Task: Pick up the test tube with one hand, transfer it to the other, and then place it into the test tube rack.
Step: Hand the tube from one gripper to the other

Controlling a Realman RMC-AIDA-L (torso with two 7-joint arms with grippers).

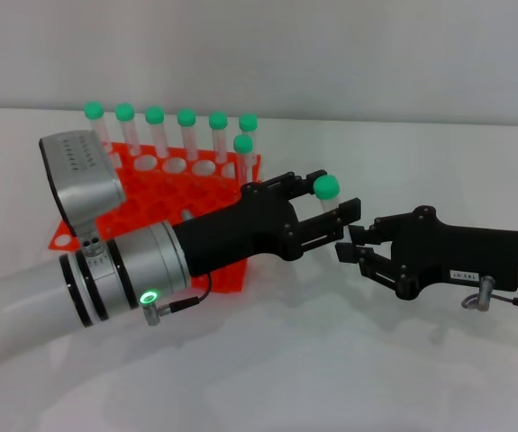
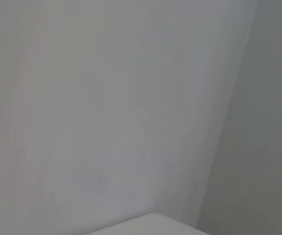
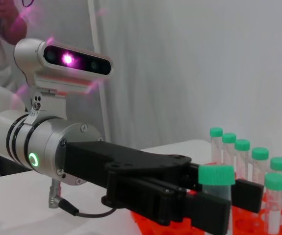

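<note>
The test tube (image 1: 328,193), clear with a green cap, stands upright between the fingers of my left gripper (image 1: 333,203), the black hand with the green ring light (image 1: 149,296). The left gripper is closing on it above the table, just right of the orange-red rack (image 1: 150,193). My right gripper (image 1: 352,246), black with a white label, is nearly shut and holds the tube's lower end, its tips just right of and below the left fingertips. The right wrist view shows the held tube (image 3: 216,177) between the left gripper's fingers, with the rack (image 3: 248,226) behind. The left wrist view shows only pale walls and a corner of the white table.
Several green-capped tubes (image 1: 186,126) stand in the rack's back row, and one (image 1: 243,148) stands a row nearer. The left arm's grey perforated box (image 1: 78,180) hangs over the rack's left side. White table lies in front of both arms.
</note>
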